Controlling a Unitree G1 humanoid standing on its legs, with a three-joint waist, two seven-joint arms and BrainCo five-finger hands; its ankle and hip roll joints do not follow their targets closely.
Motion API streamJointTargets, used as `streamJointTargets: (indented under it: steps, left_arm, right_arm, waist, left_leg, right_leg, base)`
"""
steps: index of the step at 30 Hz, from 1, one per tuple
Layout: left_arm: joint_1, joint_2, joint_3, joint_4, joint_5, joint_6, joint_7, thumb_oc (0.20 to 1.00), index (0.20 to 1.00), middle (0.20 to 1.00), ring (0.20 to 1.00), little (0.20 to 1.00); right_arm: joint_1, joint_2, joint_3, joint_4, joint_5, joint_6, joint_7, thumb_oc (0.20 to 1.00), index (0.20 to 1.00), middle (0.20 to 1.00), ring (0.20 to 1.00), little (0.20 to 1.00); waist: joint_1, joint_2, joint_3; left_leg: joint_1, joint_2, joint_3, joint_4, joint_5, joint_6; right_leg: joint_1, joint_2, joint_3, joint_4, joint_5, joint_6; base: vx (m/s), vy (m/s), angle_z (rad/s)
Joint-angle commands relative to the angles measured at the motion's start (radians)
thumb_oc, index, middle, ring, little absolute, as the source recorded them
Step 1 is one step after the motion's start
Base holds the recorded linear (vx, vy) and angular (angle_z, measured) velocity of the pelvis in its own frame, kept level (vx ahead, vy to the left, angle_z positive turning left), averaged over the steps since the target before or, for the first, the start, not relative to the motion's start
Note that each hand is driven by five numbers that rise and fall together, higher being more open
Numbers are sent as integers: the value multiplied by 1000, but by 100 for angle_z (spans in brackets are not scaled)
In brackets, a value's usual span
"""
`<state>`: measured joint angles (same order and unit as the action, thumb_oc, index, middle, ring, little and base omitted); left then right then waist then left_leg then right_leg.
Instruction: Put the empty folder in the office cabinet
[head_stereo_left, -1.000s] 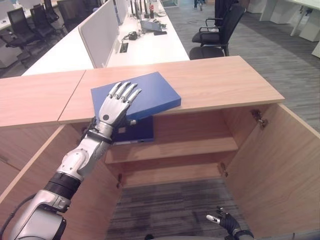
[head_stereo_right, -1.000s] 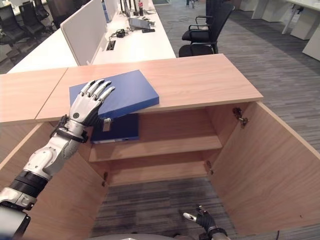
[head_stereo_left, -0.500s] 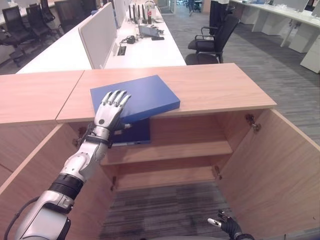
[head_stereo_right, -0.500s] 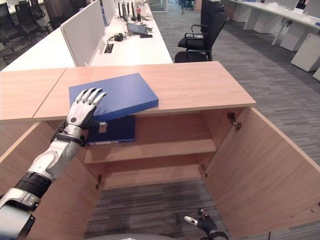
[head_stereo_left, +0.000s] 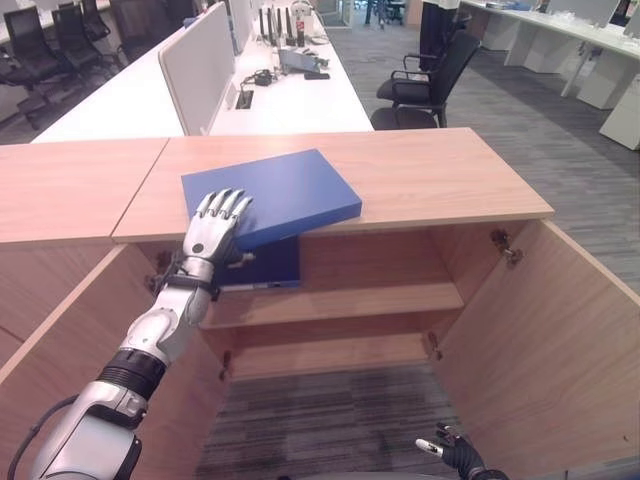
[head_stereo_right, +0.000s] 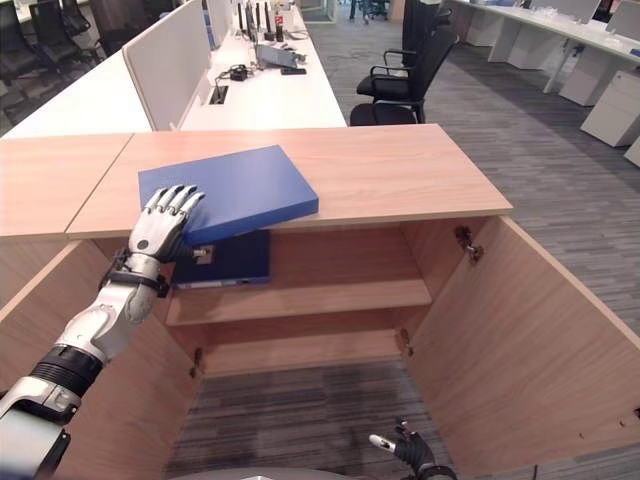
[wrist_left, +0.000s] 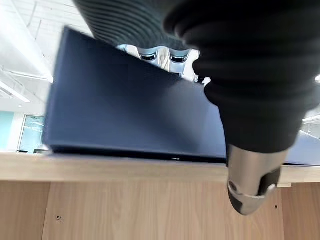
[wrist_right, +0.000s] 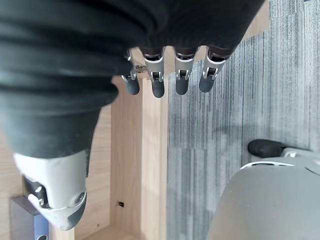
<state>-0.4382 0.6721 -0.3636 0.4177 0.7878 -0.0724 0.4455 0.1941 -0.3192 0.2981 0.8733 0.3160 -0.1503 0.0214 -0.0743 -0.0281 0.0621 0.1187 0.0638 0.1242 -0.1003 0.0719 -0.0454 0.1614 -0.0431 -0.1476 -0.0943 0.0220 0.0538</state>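
**Blue folder on the cabinet top, left hand at its near corner**

The blue folder (head_stereo_left: 270, 195) lies flat on the wooden top of the office cabinet (head_stereo_left: 430, 175), its near left corner jutting a little past the front edge. The left hand (head_stereo_left: 215, 225) reaches up from seven o'clock: its fingers (head_stereo_left: 228, 205) lie over the folder's near-left corner, slightly bent, and in the left wrist view the thumb (wrist_left: 250, 185) sits under the folder's lower edge, so the hand is open around that corner (whether the thumb actually presses the cover, I cannot tell).

Both cabinet doors stand open. Inside, on the upper shelf (head_stereo_left: 350, 300) at its left end, a second dark blue binder (head_stereo_left: 268, 265) lies flat directly beneath the folder. The right door (head_stereo_left: 560, 340) swings out toward four o'clock.

The right hand (head_stereo_left: 450, 455) hangs low at five o'clock over the grey carpet (head_stereo_left: 320, 420), its fingers (wrist_right: 182, 82) extended side by side and holding nothing.

Beyond the cabinet, at twelve o'clock, runs a white desk (head_stereo_left: 290, 95), and a black office chair (head_stereo_left: 430, 75) stands at one o'clock.
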Motion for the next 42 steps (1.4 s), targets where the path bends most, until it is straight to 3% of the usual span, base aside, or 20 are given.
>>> streamJointTargets:
  steps: [1,21,22,23,24,25,42]
  left_arm:
    - [-158,34,-7,58,-30,-2,12,1000,1000,1000,1000,1000]
    - [-229,97,-113,124,24,-10,-39,1000,1000,1000,1000,1000]
    - [-232,96,-114,128,20,-9,-40,956,956,956,956,956]
    - [-235,94,-117,131,17,-9,-42,511,511,511,511,511]
    - [-235,92,-117,133,14,-11,-44,231,231,231,231,231]
    - [-238,91,-120,135,11,-13,-47,200,200,200,200,200]
    - [-225,93,-78,128,-60,-14,-43,200,200,200,200,200]
  right_arm:
    - [-31,-11,-40,-10,46,-31,4,1000,1000,1000,1000,1000]
    - [-22,-9,-60,-23,147,-38,23,1000,1000,1000,1000,1000]
    - [-21,-10,-59,-23,147,-39,23,1000,1000,1000,1000,1000]
    - [-21,-10,-59,-21,148,-38,22,1000,1000,1000,1000,1000]
    - [-21,-10,-59,-22,148,-39,22,1000,1000,1000,1000,1000]
    - [-22,-10,-60,-21,149,-38,22,1000,1000,1000,1000,1000]
    - [-23,1,-73,-23,183,-35,22,1000,1000,1000,1000,1000]
  waist:
    - [-3,-21,27]
    - [-19,-4,35]
    - [-19,-4,35]
    - [-20,-3,35]
    - [-20,-3,36]
    - [-21,-2,36]
    - [-16,-5,36]
  left_leg:
    - [110,40,-6,13,-131,-60]
    - [121,35,-7,13,-132,-58]
    - [121,35,-7,13,-132,-58]
    - [121,35,-6,13,-131,-58]
    - [121,34,-6,13,-131,-58]
    - [120,34,-7,13,-131,-58]
    - [122,29,-8,13,-132,-55]
  right_leg:
    - [42,-50,24,7,-64,101]
    - [49,-53,30,8,-67,104]
    - [50,-54,29,7,-67,104]
    - [50,-55,29,7,-67,104]
    - [51,-55,29,7,-67,104]
    - [50,-55,28,7,-67,105]
    - [51,-58,29,10,-65,104]
  base:
    - [0,0,0]
    - [0,0,0]
    - [0,0,0]
    - [0,0,0]
    - [0,0,0]
    - [0,0,0]
    - [0,0,0]
